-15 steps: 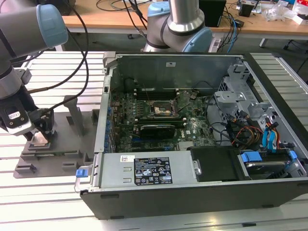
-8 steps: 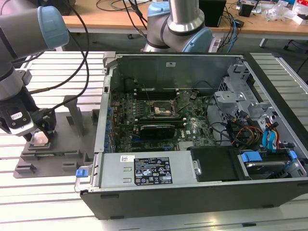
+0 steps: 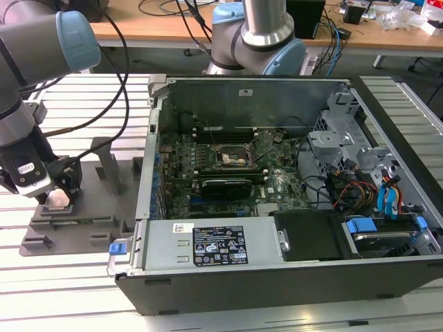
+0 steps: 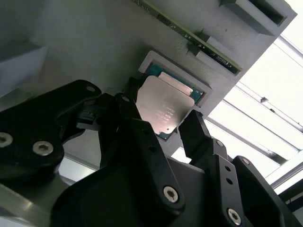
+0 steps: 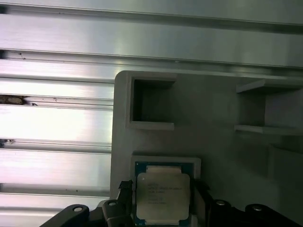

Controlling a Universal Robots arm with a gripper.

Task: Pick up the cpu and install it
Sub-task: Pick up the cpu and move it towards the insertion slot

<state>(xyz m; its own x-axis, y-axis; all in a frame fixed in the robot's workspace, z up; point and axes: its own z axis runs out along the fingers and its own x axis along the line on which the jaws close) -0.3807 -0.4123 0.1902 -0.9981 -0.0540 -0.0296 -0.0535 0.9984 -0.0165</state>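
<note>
Gripper (image 3: 55, 196), black two-finger unit on the grey-and-blue arm, was down on the grey plastic tray (image 3: 69, 225) with upright posts, directly over the tray's shallow square recess. The cpu (image 3: 57, 200), a small flat square chip with a silver-grey metal lid and thin dark green rim, lay flat in that recess, lid up. Not lifted, not installed.

In both wrist views the black fingers (image 4: 196, 130) stood apart, one on each side of the chip (image 4: 165, 104). The first wrist view showed a thin strip of the recess's raised lip between each finger (image 5: 124, 187) and the chip's edge (image 5: 162, 196). My read was pincer spread and straddling, not clamped. Whether a finger touched the lip, couldn't tell.

Why laid out like this, my read:
- The recess held the chip square at a known spot on the tray, so the fingers could drop onto two opposite edges and stay off the contact side.
- The straddle looked centred on the chip, which suits an even squeeze.

The open dark grey metal computer case (image 3: 277, 283) sat just beside the tray, on the exterior view's right of it, side panel off and green motherboard facing up. The black square socket frame (image 3: 232, 158) was mid-board, well apart from the tray. Couldn't tell whether it was latched. Tray and case both rested on the ribbed aluminium table (image 3: 62, 277). Tray next to the case probably kept the carry short.

Stage: pick step, at the grasp.
</note>
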